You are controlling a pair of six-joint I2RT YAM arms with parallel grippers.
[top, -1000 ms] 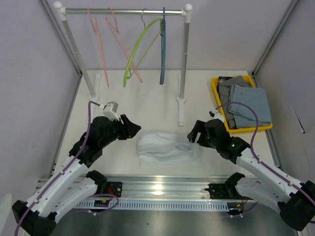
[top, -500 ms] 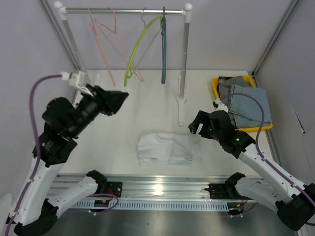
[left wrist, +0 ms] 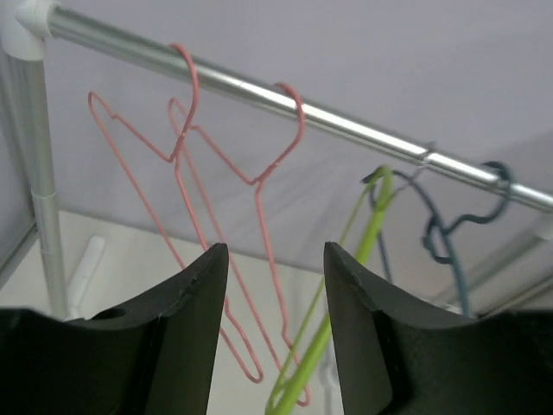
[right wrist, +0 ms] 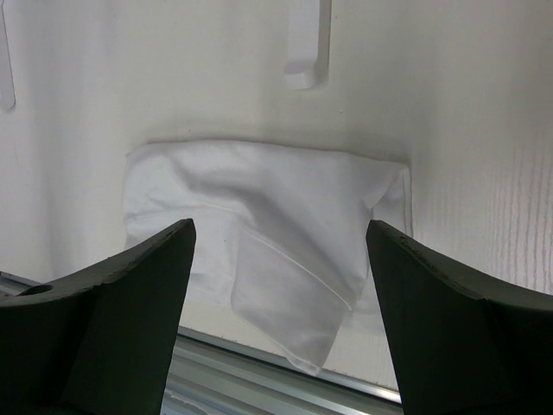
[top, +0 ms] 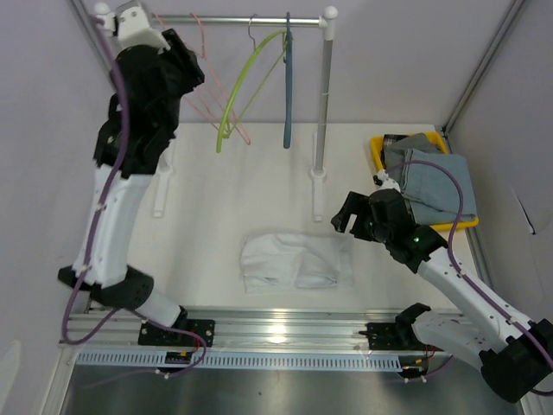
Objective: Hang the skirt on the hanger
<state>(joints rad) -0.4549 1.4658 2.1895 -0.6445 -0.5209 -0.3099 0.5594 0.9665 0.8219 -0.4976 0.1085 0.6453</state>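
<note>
Left fingers [left wrist: 194, 294] have swung up to the pink hangers [left wrist: 257, 183], parted, empty; right fingers [right wrist: 138, 285] hover spread above the skirt [right wrist: 259, 207], soft and limp. I'd pinch an edge.

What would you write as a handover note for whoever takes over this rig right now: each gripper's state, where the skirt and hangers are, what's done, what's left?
Left gripper: open, empty, up at the rail, facing the pink hangers, touching none.
Right gripper: open, empty, by the skirt's right end.
Skirt: lying on the table, not held.
Done: nothing yet; the hangers all hang on the rail.
Left: take a hanger down, fit the skirt on it.
</note>
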